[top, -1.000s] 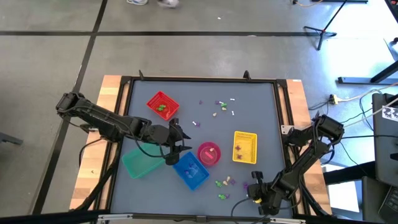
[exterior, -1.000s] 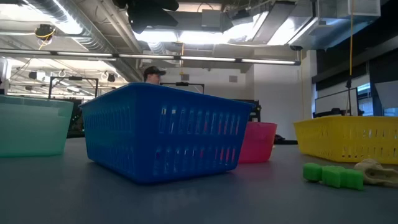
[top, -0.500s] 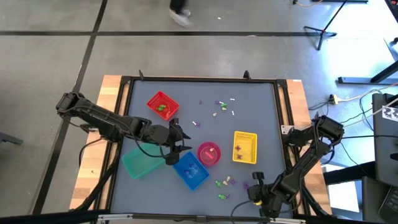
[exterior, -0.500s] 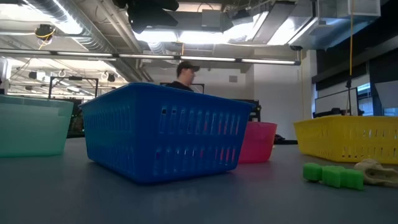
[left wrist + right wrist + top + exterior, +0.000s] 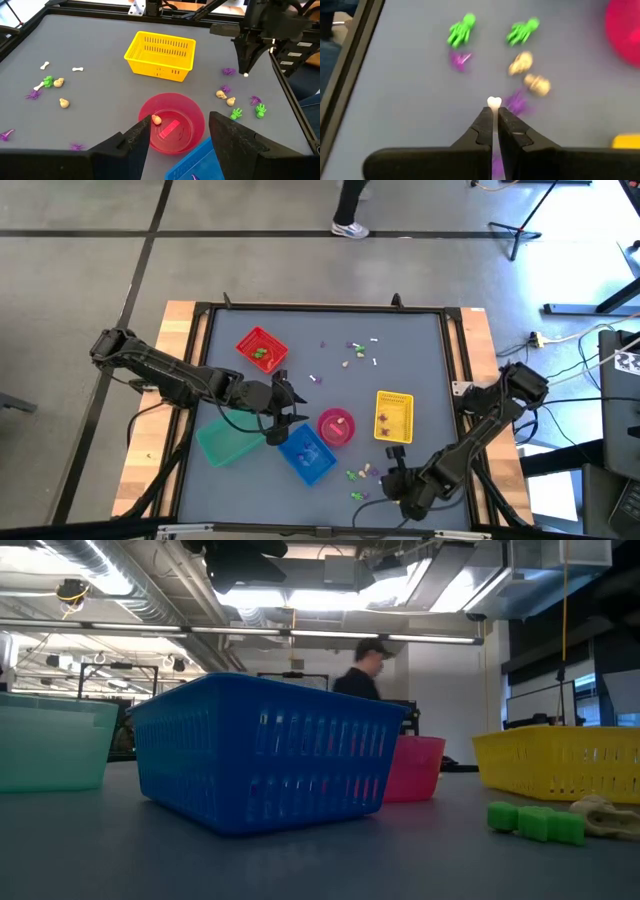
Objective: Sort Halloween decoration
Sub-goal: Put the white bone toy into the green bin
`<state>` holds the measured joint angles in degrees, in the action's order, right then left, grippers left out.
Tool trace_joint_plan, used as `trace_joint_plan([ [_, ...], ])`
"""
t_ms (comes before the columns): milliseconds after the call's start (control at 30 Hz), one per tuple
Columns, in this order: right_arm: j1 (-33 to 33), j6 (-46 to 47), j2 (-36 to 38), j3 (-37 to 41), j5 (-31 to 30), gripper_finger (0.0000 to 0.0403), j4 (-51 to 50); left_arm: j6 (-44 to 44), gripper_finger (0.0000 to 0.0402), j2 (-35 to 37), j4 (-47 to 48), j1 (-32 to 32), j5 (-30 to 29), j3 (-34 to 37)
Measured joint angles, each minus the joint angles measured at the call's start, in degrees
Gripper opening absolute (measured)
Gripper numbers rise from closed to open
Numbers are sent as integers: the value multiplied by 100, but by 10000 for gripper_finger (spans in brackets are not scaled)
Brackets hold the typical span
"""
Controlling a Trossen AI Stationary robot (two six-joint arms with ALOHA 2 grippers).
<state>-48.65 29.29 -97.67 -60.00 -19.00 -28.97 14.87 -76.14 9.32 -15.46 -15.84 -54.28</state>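
Halloween decoration trinkets lie in two loose groups on the grey table: a near one (image 5: 360,473) and a far one (image 5: 355,350). The right wrist view shows green figures (image 5: 461,30), cream skulls (image 5: 521,63) and purple pieces (image 5: 517,104) of the near group. My right gripper (image 5: 495,112) hangs just above that group near the table's front edge (image 5: 392,478), shut on a tiny white trinket (image 5: 493,103). My left gripper (image 5: 177,137) stands part open high over the table, left of the pink bowl (image 5: 172,125), holding nothing. My right gripper pinches the small white trinket between its two fingers, only at their free ends, so that the trinket's rounded end (image 5: 493,102) sticks out past the tips. The fingers slant steeply down from the table's near right. The trinket (image 5: 245,74) looks lifted off the table.
Around the table's middle stand a red basket (image 5: 262,348), a yellow basket (image 5: 393,417), a blue basket (image 5: 307,453), a teal basket (image 5: 225,442) and the pink bowl (image 5: 336,427), which holds a cream piece. A person (image 5: 365,670) walks behind the table.
My right gripper has moved toward the table's left along the near edge, risen a little and rolled about its own axis, staying shut on the white trinket. It now hangs by the near group of trinkets. Behind the table a person has walked across to the right.
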Motion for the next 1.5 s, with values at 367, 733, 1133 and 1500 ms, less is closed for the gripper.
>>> trace_joint_plan([
  [367, 942, -1620, 2, -523, -115, 10, 28, -35, 184, 0, -108, -60, 31, 0],
  [733, 1704, -3315, 7, -1026, -97, 10, 58, -39, 184, 0, -238, -256, 29, 0],
  [1133, 2354, -3930, 9, -1069, -408, 10, 55, 9, 184, 0, -256, -332, -23, 0],
  [1500, 3120, -4850, 9, -1069, -1163, 10, 961, 1078, 184, 0, -255, -279, -930, 0],
])
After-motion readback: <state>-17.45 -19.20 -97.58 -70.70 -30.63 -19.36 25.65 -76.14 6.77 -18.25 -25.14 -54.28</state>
